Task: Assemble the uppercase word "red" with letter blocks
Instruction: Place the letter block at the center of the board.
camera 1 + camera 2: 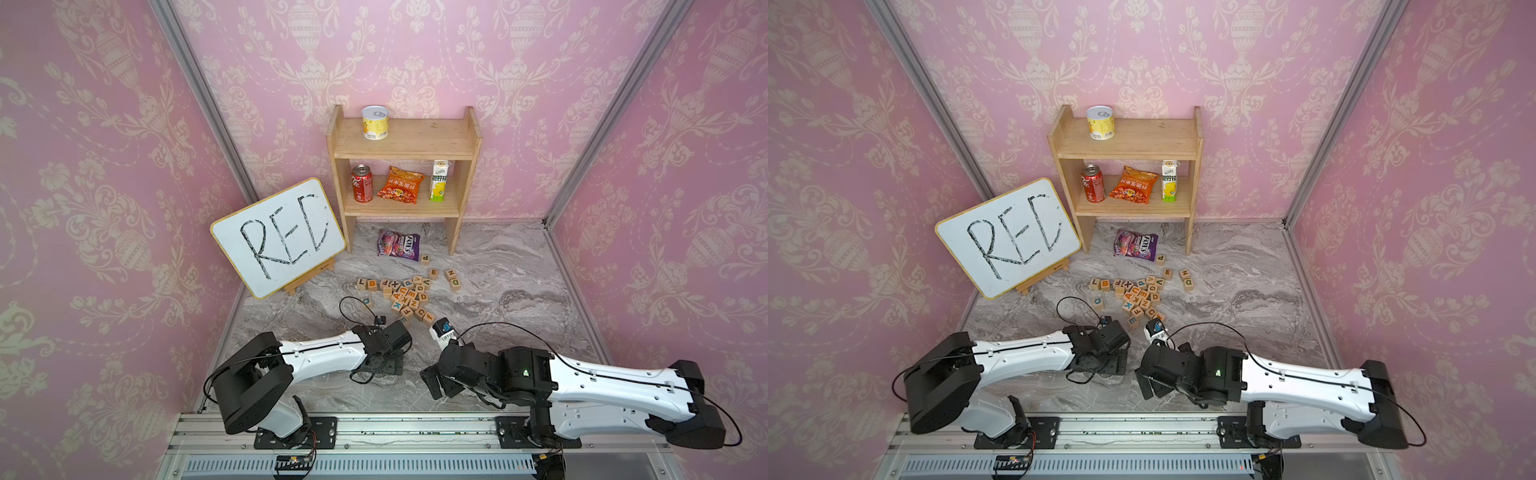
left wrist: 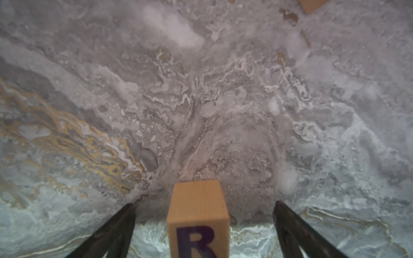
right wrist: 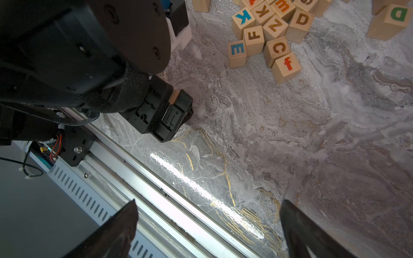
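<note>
The R block (image 2: 197, 214), a pale wooden cube with a dark purple R, stands on the marble floor between the fingers of my left gripper (image 2: 204, 203). The gripper is open, with a gap on each side of the cube. In the right wrist view only a sliver of that cube (image 3: 173, 96) shows in the left gripper. The teal E block (image 1: 405, 320) (image 3: 237, 52) lies at the near edge of the pile. The green D block (image 1: 455, 284) (image 3: 396, 15) sits apart at the pile's right. My right gripper (image 3: 209, 201) (image 1: 434, 382) hangs open and empty near the front rail.
A pile of other letter blocks (image 1: 409, 293) lies mid-floor, among them an orange E (image 1: 433, 273) and an orange D (image 1: 423, 296). A whiteboard (image 1: 277, 237) leans at the back left, beside a wooden shelf (image 1: 403, 149) and a candy bag (image 1: 398, 245). The metal rail (image 1: 374, 432) runs along the front.
</note>
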